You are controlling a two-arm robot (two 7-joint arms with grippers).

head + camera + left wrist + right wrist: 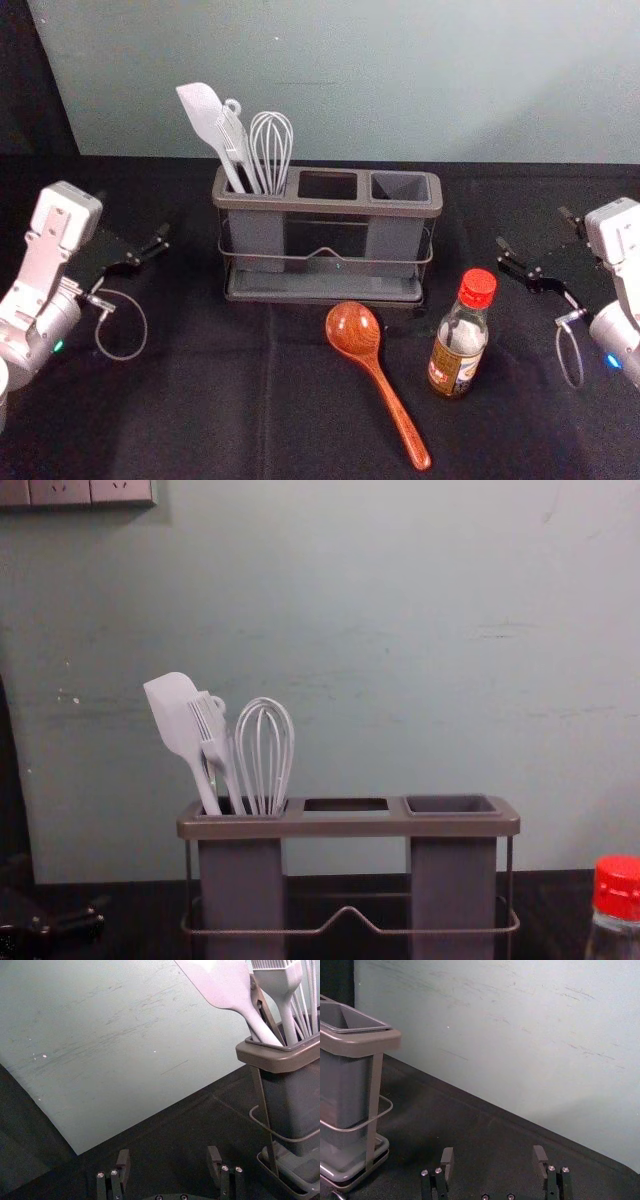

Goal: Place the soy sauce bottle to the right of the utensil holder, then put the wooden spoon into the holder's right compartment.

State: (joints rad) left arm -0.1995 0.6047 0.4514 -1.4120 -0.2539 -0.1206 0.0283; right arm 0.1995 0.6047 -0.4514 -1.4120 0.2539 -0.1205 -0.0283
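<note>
The soy sauce bottle (461,335) is standing upright on the bench (200,400), in front of the utensil holder (327,206) and toward its right end; the wooden spoon (384,388) is lying just beside it, to the left. Farther right, the right gripper (493,1154) is hanging over the bench, its jaws standing wide apart and holding nothing. The left gripper (168,1154) is idling left of the holder, jaws likewise spread and empty. I am judging the bottle transfer to be the step in hand: I am planning to bring the right jaws squarely around the glass below the cap, lift vertically, avoid the holder's wire rail, and release only once the base is sitting flat, leaving the right compartment (399,187) accessible.
</note>
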